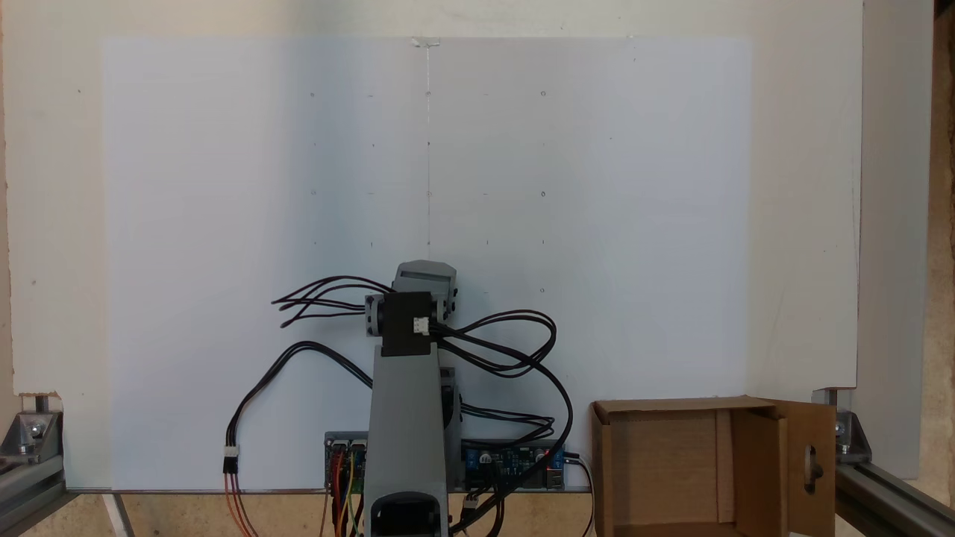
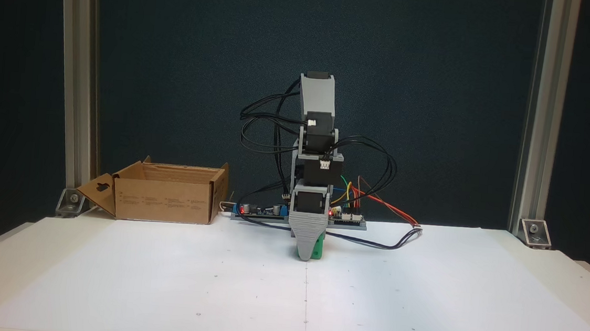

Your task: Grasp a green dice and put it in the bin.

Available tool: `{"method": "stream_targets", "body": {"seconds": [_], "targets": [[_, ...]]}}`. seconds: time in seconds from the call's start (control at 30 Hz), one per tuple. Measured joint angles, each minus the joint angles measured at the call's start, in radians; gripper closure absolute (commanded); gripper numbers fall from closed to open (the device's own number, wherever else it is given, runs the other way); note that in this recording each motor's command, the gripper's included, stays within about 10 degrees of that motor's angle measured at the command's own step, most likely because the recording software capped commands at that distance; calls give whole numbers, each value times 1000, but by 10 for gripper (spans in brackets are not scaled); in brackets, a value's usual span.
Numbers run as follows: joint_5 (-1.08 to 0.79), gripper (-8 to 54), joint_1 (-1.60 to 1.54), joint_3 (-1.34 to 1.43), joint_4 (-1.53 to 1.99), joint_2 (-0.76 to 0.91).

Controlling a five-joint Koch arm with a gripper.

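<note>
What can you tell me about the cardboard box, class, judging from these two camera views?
The cardboard box is brown corrugated card, squarish and open at the top. One side flap folds outward and bears a keyhole-shaped cutout. It sits upright on the table beside the arm's base, at the white sheet's edge. From above, its inside looks empty. Small print marks one outer wall. Nothing else touches it.

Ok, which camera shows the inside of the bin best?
A fixed view looks down into the bin: inner walls and floor visible, cut by the frame's edge. In a fixed view the bin shows outer walls and keyhole flap.
</note>
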Motion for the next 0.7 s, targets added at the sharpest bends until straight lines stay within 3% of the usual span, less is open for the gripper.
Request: {"method": "stream_targets", "body": {"seconds": [0.07, 0.4, 0.7], "targets": [[-2, 332, -2, -2, 0, 2], [0, 333, -2, -67, 123, 28], [0, 333, 0, -670, 589, 40]]}}
